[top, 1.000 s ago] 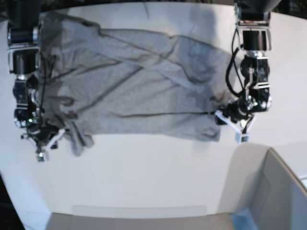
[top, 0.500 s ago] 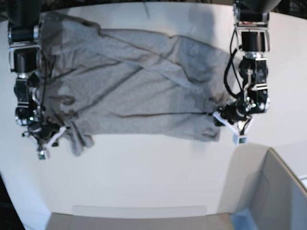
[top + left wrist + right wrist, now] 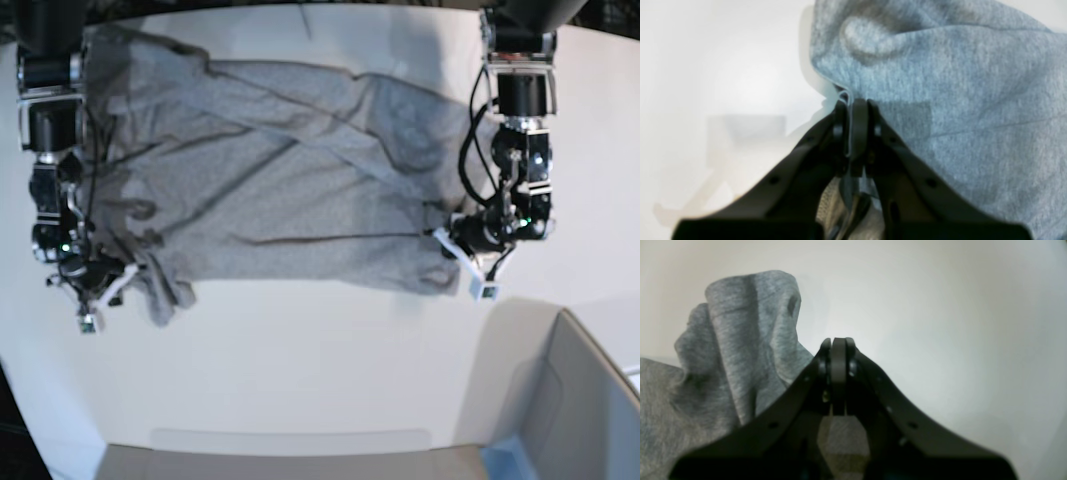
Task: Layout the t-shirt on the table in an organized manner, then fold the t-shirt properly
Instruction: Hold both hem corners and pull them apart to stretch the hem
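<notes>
the limp, light heather-grey cotton t-shirt (image 3: 270,170) sprawls creased on the smooth white bench (image 3: 320,370), best taken by its edges: left tool (image 3: 853,110) pinches a hem fold, right tool (image 3: 836,346) is closed on nothing visible.

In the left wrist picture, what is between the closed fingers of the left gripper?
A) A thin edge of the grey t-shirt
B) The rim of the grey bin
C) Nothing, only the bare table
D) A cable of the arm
A: in the left wrist view the left gripper has its fingers pressed together on a thin hem edge of the t-shirt, which spreads away to the right over the white table.
</notes>
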Tool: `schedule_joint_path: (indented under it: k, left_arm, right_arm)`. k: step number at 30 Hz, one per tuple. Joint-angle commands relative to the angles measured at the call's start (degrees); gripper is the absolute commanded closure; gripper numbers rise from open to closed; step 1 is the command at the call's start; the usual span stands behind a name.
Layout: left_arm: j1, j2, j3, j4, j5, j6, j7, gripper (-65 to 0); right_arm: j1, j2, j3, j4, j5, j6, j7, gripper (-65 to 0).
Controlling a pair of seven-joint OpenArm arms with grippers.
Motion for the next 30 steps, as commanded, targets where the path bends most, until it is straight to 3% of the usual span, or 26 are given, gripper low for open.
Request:
schedule_joint_path:
  k: [1,12,17,20,25,30]
  left_arm:
    - [-1.9,-0.5,-0.4,1.1,-0.2,0.1,-0.8,0.0]
    - [-3.3,-0.5,-0.4,9.4,0.0,0.2,-0.4,0.0]
    - [-3.1,-0.5,-0.4,8.4,1.0,0.3,-0.2,-0.8]
    - [-2.8,-0.5,-0.4,5.1,3.6,0.3,-0.2,-7.8]
    - [-2.8,-0.5,-0.4,4.4,4.1,0.3,-0.8,-26.9]
    - [-3.2,-0.4,-0.3,4.4,4.0,0.1,-0.8,-25.0]
  right_arm:
    - [1.7,1.1,0.3,1.3,0.0,0.0,1.4,0.0]
    - [2.3,1.1,0.8,6.9,0.0,0.0,1.8,0.0]
    - [3.2,1.1,0.5,6.7,0.0,0.1,1.5,0.0]
    - [3.2,1.1,0.4,5.8,0.0,0.1,1.5,0.0]
    - [3.2,0.9,0.3,5.2,0.0,0.1,1.5,0.0]
    - [3.2,0.8,0.3,5.2,0.0,0.1,1.5,0.0]
